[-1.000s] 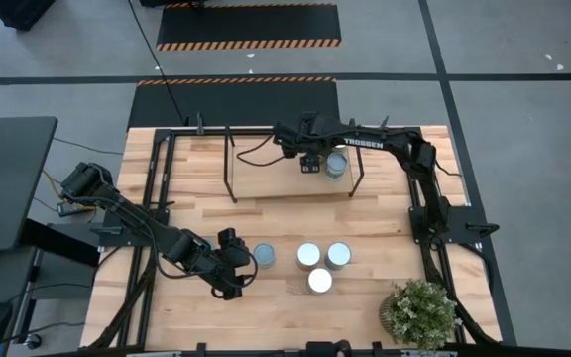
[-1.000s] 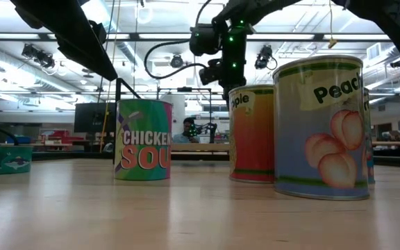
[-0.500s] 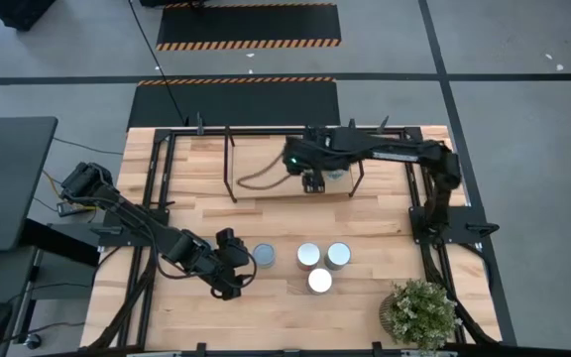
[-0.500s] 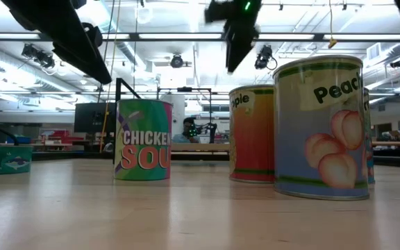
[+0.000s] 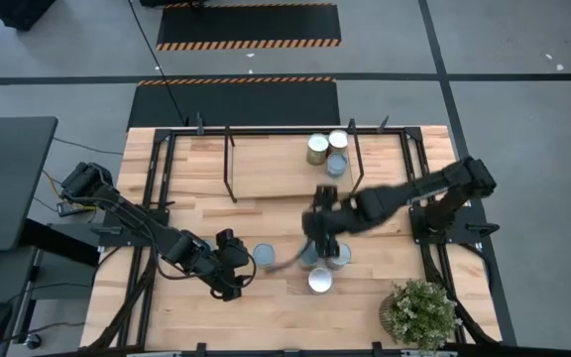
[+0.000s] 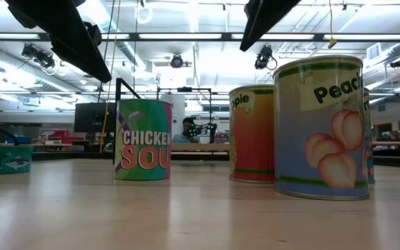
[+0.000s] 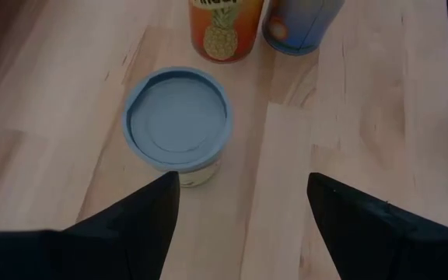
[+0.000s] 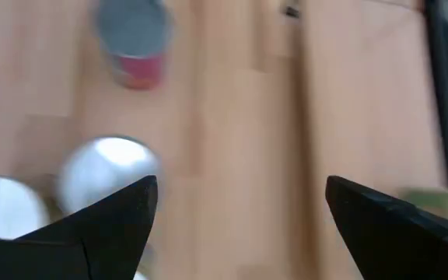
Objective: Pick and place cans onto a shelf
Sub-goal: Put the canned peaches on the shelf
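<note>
Cans first: in the high view three of them (image 5: pixel 327 155) already sit bunched at the upper right of the shelf (image 5: pixel 266 169), tucked into that end, I'd guess, so the rest of the board is free for more. Five are waiting on the table (image 5: pixel 167 297) below the middle of the frame: a blue-topped can (image 5: pixel 264 256) left of center and a tight cluster (image 5: pixel 320 268) beside it, plus one partly hidden under the left arm. The right claw (image 5: pixel 317 241) hangs right over that cluster, probably lining up a grab. The left claw (image 5: pixel 234 270) sits just left of the blue-topped one.

Low view: soup can (image 6: pixel 143 139), pineapple can (image 6: pixel 251 133) and peach can (image 6: pixel 319 127) upright, and no claw touches them.

Left wrist view: fingers (image 7: pixel 142 214) spread wide with nothing between them, and the blue lid sits just ahead.

Right wrist view: fingers (image 8: pixel 127 211) also wide apart and empty, blurred, above a silver top (image 8: pixel 109 173).
</note>
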Robot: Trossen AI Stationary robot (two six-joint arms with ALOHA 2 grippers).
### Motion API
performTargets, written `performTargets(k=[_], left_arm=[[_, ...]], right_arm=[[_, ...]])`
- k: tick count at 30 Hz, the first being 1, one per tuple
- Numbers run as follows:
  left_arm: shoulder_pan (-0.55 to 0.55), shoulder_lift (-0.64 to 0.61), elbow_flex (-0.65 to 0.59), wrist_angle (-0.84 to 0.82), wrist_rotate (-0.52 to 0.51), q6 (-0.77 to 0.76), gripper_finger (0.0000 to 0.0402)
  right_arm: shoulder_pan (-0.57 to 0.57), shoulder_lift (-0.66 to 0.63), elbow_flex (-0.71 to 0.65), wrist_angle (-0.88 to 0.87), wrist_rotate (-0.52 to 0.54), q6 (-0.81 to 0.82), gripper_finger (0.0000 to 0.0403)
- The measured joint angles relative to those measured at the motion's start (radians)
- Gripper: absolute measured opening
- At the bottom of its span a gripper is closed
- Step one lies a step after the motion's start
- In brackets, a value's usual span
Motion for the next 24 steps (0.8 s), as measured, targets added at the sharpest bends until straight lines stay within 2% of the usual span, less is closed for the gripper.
performTargets(k=[4, 10, 16, 24], left_arm=[[0.010, 0.000, 0.000, 0.012, -0.002, 0.002, 0.0288], [0.016, 0.000, 0.000, 0.017, -0.002, 0.005, 0.0288], [0.022, 0.000, 0.000, 0.017, -0.002, 0.005, 0.0288], [0.022, 0.000, 0.000, 0.017, 0.000, 0.006, 0.0288]], right_arm=[[0.070, -0.007, -0.081, 0.123, -0.006, 0.048, 0.0379], [0.133, -0.008, -0.092, 0.017, -0.010, 0.108, 0.0379], [0.172, -0.008, -0.092, -0.086, -0.099, 0.100, 0.0381], [0.206, -0.008, -0.092, -0.170, -0.087, 0.134, 0.0395]])
